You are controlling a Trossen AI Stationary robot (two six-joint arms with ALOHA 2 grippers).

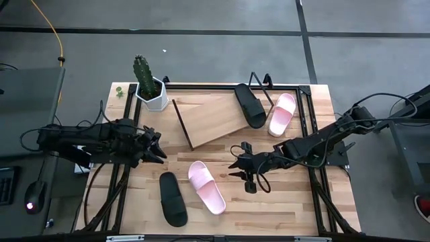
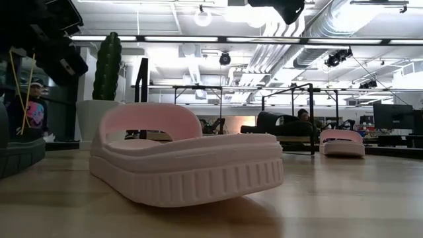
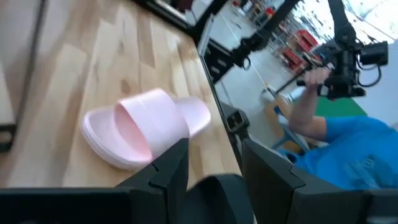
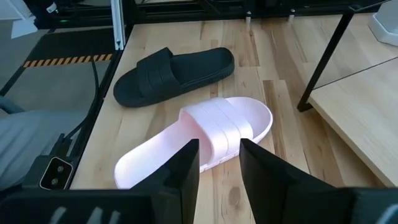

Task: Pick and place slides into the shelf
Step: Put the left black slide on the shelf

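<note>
Near the table's front lie a pink slide [image 1: 206,187] [image 4: 205,140] and a black slide [image 1: 173,198] [image 4: 174,74], both sole-down on the wood. A second black slide [image 1: 250,104] rests on the right end of the slanted shelf board [image 1: 211,117]. A second pink slide [image 1: 282,114] lies just to its right. My right gripper [image 1: 238,165] [image 4: 219,146] hovers open, right of the near pink slide and above it. At the table's left side my left gripper [image 1: 158,148] [image 3: 214,149] is open and holds nothing.
A potted cactus [image 1: 148,84] stands at the far left by the shelf's corner. Black frame bars [image 1: 310,128] run along the table's sides. A person in a blue top [image 3: 348,149] is beyond the table. Bare wood shows between the near slides and the shelf.
</note>
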